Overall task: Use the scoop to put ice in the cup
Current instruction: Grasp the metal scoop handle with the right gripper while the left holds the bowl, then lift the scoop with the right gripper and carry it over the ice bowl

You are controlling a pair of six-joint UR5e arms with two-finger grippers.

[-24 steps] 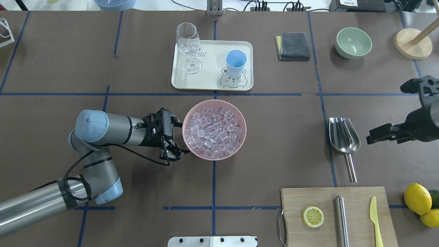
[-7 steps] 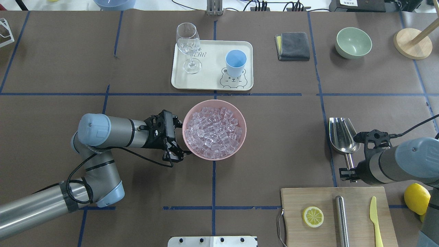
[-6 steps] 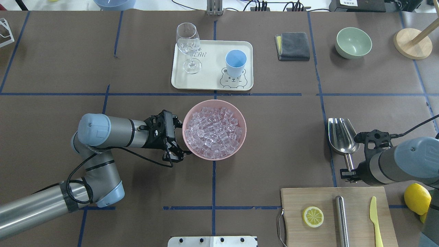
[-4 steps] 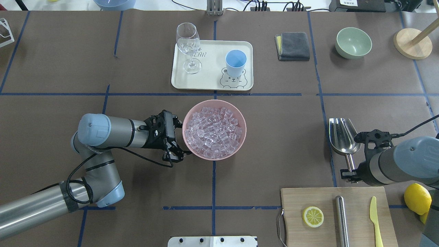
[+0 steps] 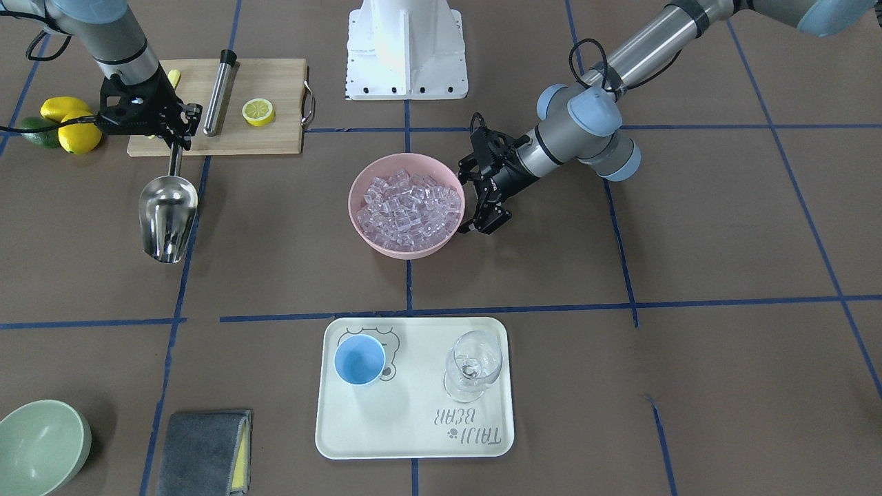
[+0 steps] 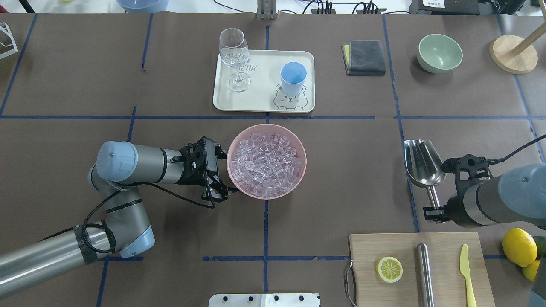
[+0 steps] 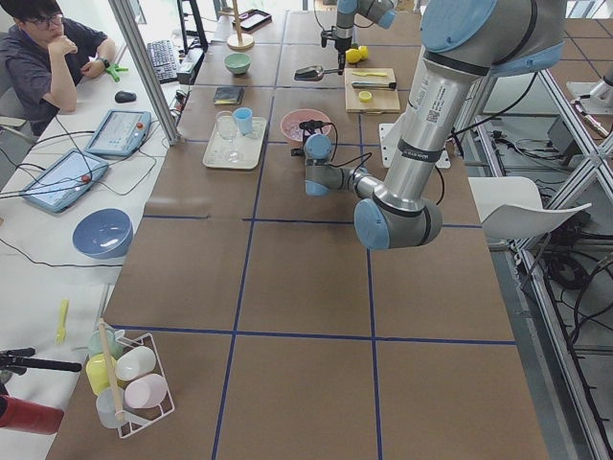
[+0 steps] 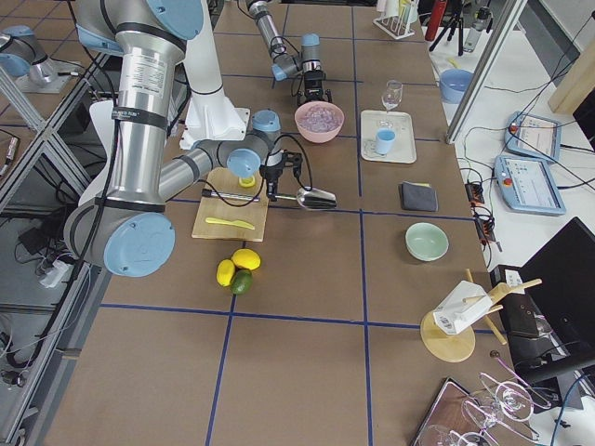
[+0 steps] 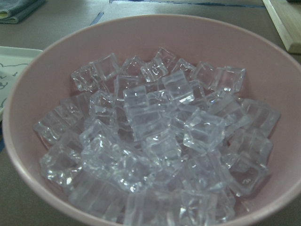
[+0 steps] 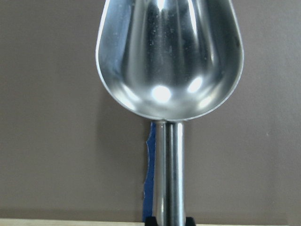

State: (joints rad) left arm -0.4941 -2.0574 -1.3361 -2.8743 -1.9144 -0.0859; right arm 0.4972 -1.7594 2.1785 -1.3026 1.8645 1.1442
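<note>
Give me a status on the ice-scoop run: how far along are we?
Early. Done: the right end effector is shut on the handle of the scoop, which is empty. In hand: only that grasp; the left end effector sits open beside the pink bowl. Left: scoop, carry and pour, since the ice is all in the bowl and the cup on the tray is empty.

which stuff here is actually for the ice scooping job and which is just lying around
For the job: scoop, ice, pink bowl, cup.
Lying about: wine glass, green bowl, grey cloth, cutting board, lemon slice, yellow knife, steel cylinder, lemons.
</note>
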